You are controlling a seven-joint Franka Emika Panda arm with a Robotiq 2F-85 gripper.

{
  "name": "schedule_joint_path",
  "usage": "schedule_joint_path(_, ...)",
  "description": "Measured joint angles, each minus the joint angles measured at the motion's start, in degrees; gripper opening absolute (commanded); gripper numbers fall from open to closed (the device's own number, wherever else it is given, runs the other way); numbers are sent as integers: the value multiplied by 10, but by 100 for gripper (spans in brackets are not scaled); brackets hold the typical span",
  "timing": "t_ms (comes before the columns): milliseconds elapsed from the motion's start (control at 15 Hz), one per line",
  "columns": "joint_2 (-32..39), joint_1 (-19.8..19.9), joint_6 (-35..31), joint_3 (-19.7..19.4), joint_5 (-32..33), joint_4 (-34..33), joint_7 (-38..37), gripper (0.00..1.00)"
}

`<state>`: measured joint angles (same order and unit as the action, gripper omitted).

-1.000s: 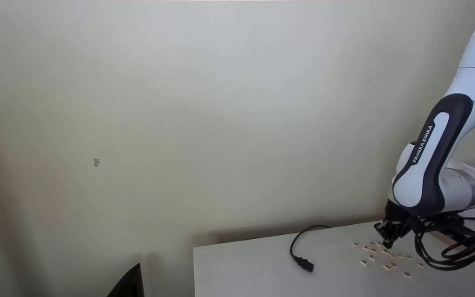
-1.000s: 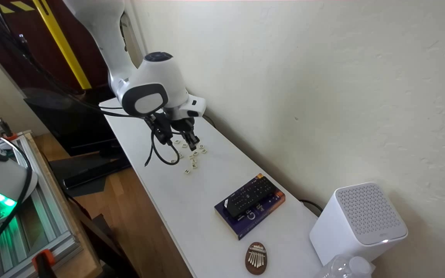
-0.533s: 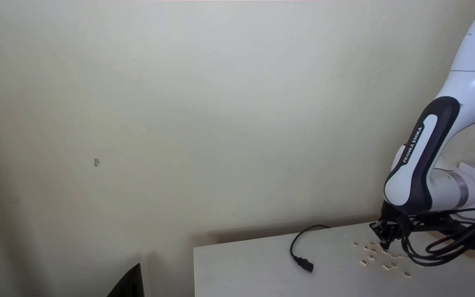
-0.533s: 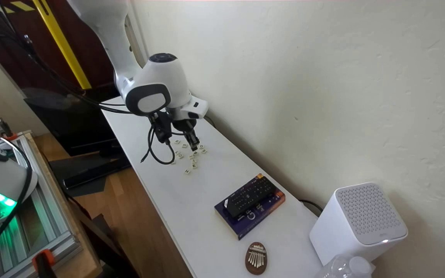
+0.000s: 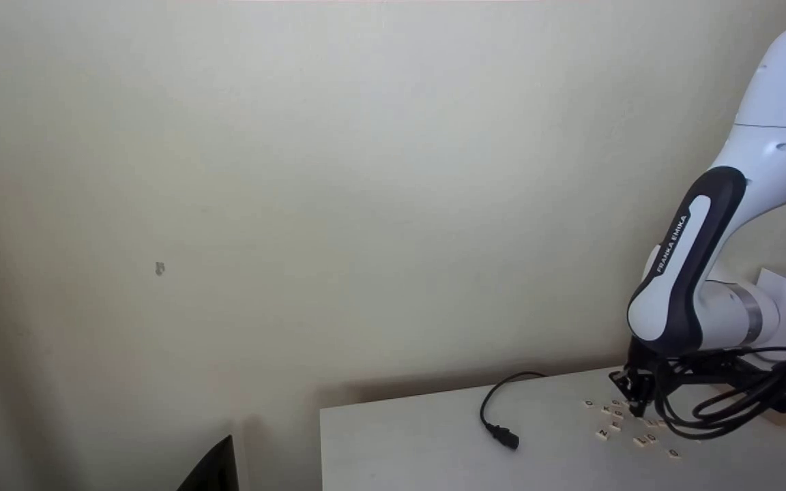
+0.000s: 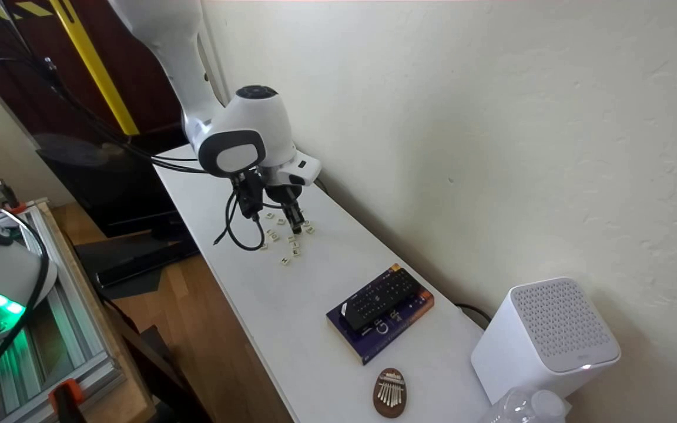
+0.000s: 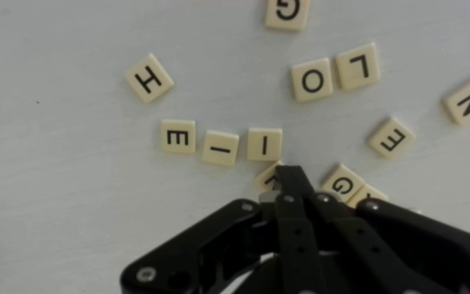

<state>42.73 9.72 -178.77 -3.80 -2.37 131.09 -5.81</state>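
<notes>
black gripper [image 7: 295, 174], fingers together, partly hiding one letter tile [image 7: 265, 179]; wrist view: tile h [image 7: 149, 78] at left, tile n [image 7: 469, 102] at right; white tabletop [image 7: 76, 183].

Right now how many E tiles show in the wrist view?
2: one E tile left of an I tile, another E tile below-left of the N tile. The jaws may hide more.

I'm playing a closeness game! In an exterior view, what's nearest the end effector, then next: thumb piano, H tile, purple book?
1. H tile, by the other tiles.
2. Purple book, under the remote.
3. Thumb piano, beyond the book.
</notes>
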Motion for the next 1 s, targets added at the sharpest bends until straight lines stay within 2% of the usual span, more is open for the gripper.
schedule_joint_path(467,0,-6,39,-7,2,-16,25,0)
schedule_joint_path(1000,-2,-9,38,-8,39,-11,115,0)
